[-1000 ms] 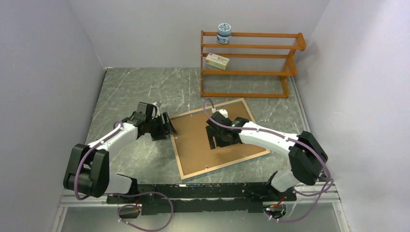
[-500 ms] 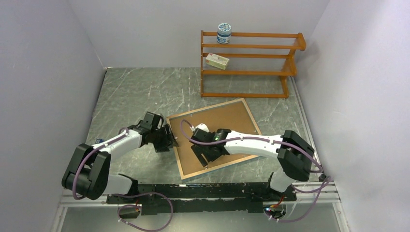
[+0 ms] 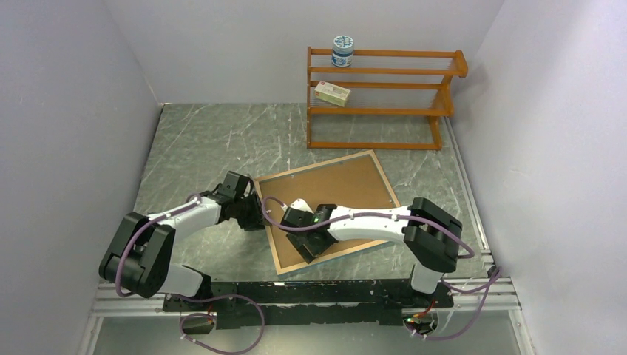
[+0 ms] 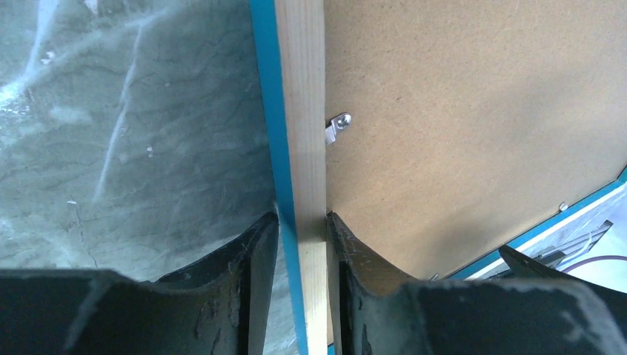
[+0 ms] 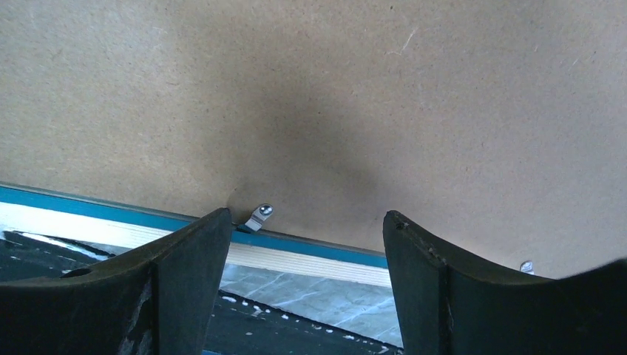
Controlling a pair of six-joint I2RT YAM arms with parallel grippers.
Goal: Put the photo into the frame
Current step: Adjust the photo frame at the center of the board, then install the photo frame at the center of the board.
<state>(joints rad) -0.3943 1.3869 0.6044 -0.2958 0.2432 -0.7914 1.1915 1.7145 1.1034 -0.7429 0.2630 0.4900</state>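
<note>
The frame (image 3: 270,229) lies face down on the table, its brown backing board (image 3: 347,185) up. The photo is hidden. My left gripper (image 3: 259,214) sits at the frame's left edge. In the left wrist view the left gripper (image 4: 303,222) is shut on the light wood rim (image 4: 302,111), one finger on the blue outer side, the other on the board side. A metal clip (image 4: 339,126) shows just ahead. My right gripper (image 3: 307,248) hovers open over the board's near-left part. In the right wrist view the right gripper (image 5: 307,222) holds nothing, with a clip (image 5: 259,216) beside its left finger.
An orange-brown shelf rack (image 3: 384,96) stands at the back right, carrying a jar (image 3: 342,50) on top and a small box (image 3: 332,93) on the middle shelf. Grey walls close in both sides of the marbled table (image 3: 200,140).
My right arm swept from the board's middle toward its near-left corner. My left gripper slid onto the frame's left edge and its jaws narrowed onto the rim.
</note>
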